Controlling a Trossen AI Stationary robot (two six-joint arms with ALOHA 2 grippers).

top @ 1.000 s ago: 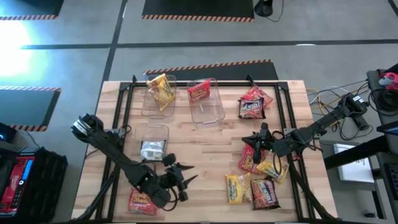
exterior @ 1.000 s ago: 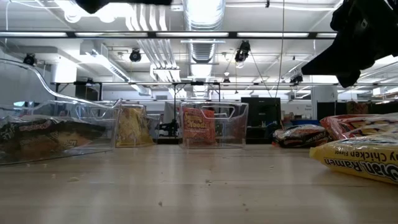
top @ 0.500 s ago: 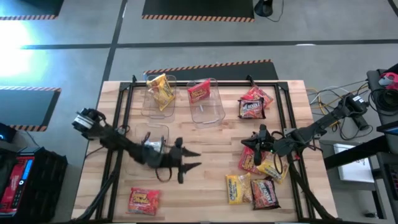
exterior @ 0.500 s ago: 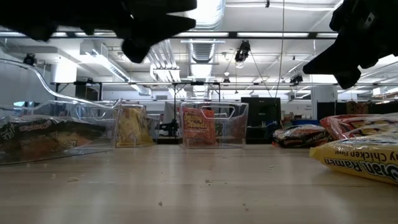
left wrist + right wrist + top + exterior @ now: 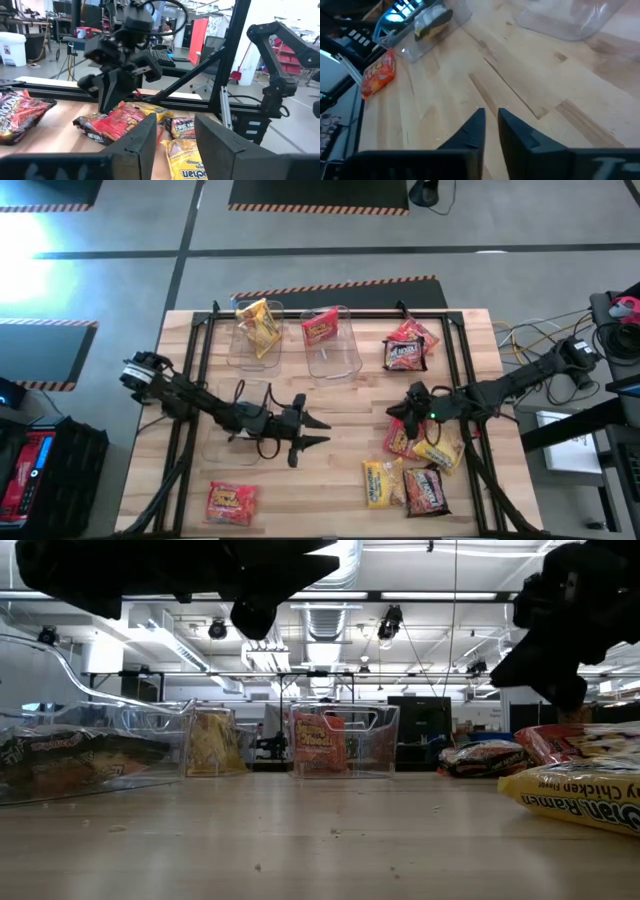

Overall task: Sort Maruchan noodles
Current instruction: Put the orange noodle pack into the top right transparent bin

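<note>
Left tool (image 5: 318,432) beside clear bin (image 5: 236,412)

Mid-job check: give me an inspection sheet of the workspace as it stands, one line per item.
Surface: wooden table, a black frame along its edges.
Job's things: yellow packet and red packet, one in each far clear bin; a dark packet in the near-left bin; loose packets piled at right; one red-orange packet near left.
Clutter: nothing seen.
Grippers: left gripper over mid-table, jaws apart, empty; right gripper above the right pile, jaws narrowly apart, nothing in them.
Cables: loose leads off the right edge.
Surroundings: grey floor with hazard-striped mats; open lab behind.
</note>
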